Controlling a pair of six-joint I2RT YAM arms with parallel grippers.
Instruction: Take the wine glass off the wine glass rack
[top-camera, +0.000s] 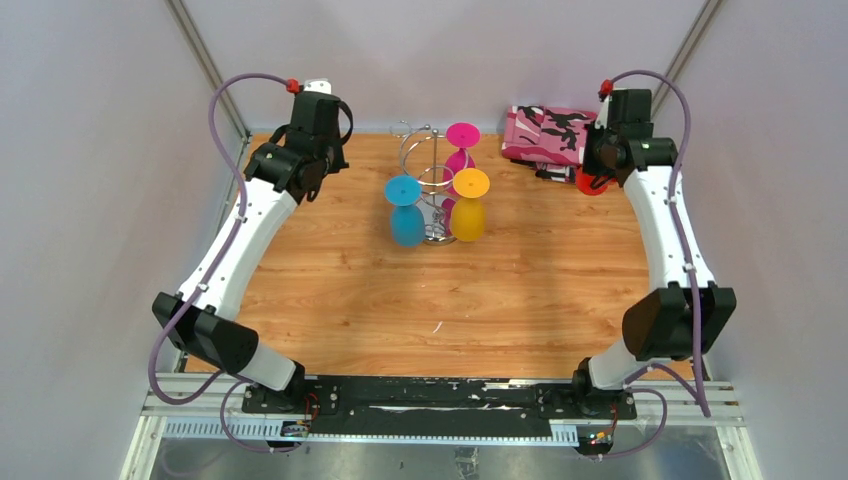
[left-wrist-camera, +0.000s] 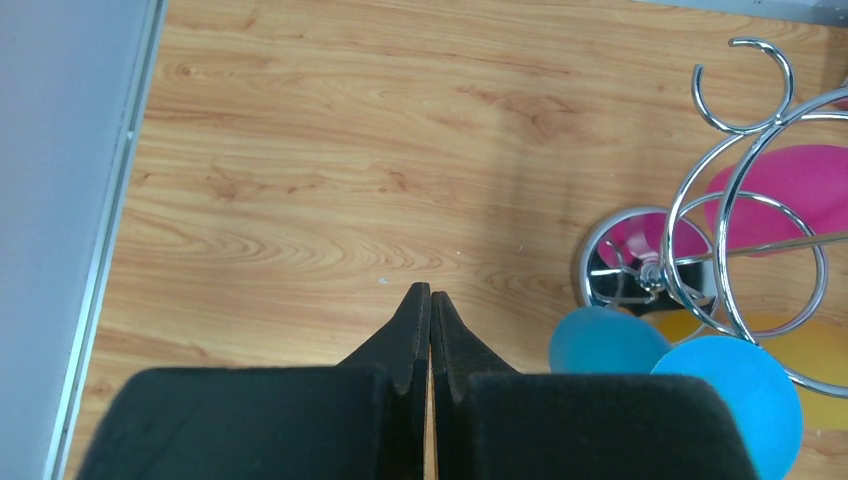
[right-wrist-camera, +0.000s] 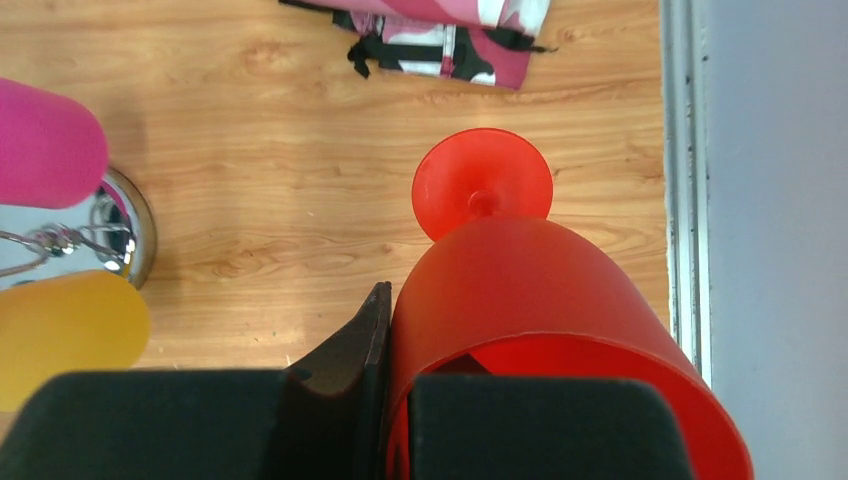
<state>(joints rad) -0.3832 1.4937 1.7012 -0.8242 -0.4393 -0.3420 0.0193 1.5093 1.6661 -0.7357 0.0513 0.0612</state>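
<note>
Top external view: the wine glass rack (top-camera: 420, 152) stands at the middle of the far half of the wooden desk (top-camera: 350, 300); both arms reach out to the far corners, one on each side of it

On the rack: a blue glass (top-camera: 406, 215), a yellow glass (top-camera: 469, 210) and a magenta glass (top-camera: 460, 150) hang from the wire loops, feet up and bowls down; blue on the left, yellow on the right, magenta behind

Red wine glass (right-wrist-camera: 540, 300): off the rack and well apart from it, near the desk's far right edge; rim toward the wrist camera, round foot pointing down at the wood; I cannot tell whether the foot touches the desk

Right tool (right-wrist-camera: 400, 320): clamped on the rim of the red wine glass; one finger lies against the outside of the bowl, the other shows as a dark shape through the red wall

Left tool (left-wrist-camera: 430, 300): fingers pressed together with nothing between them; it hangs over bare wood to the left of the rack, apart from the chrome base and the blue glass

Pink camouflage cloth (top-camera: 548, 135): folded at the far right of the desk; near the red glass
</note>
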